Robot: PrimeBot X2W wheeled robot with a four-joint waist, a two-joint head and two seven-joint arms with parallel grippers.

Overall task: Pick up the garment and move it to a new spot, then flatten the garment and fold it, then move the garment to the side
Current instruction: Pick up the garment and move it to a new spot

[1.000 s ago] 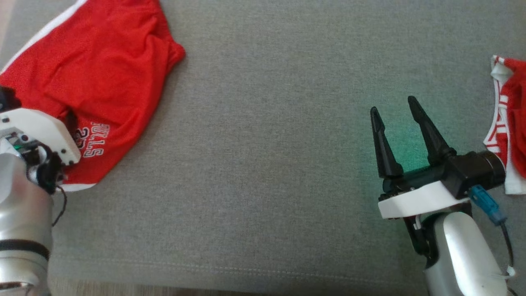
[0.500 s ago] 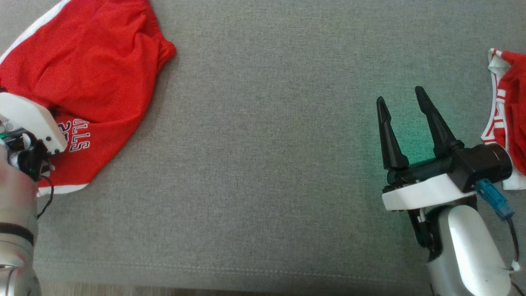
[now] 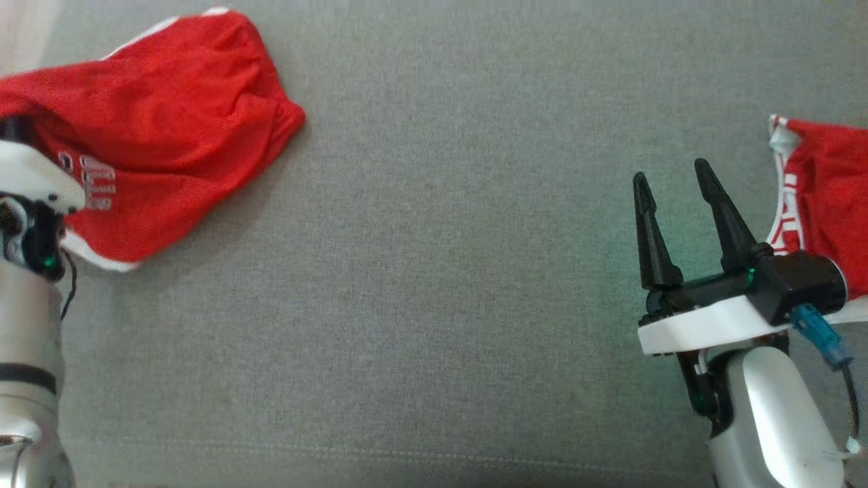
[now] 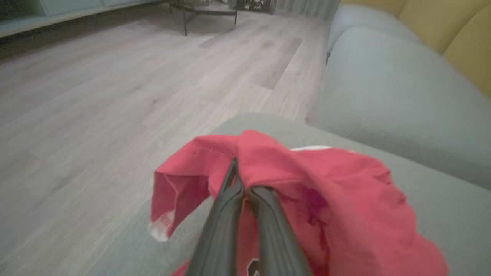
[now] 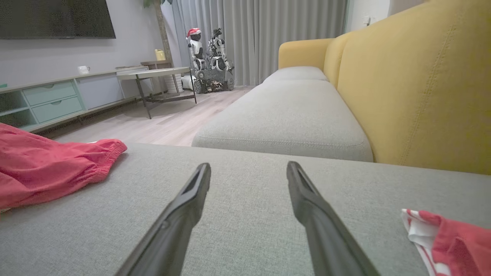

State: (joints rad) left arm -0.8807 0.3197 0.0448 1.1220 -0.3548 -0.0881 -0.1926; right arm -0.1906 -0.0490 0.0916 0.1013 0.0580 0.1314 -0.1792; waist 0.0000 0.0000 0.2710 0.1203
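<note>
Our left jaws are pinched tight on a fold of the red garment [image 3: 176, 129] at the head frame's upper left, its bulk trailing rightward from them over the grey cushion [image 3: 434, 271]. Our right jaws stand wide and empty at lower right, well apart from it.

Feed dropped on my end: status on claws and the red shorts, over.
Left claw shut on red shorts, edge raised off grey cushion. Right claw open, empty. Second red garment close beside right claw.

On cushion [image 3: 434, 291], shorts [image 3: 176, 129] left (jersey [image 3: 831, 183] right).
</note>
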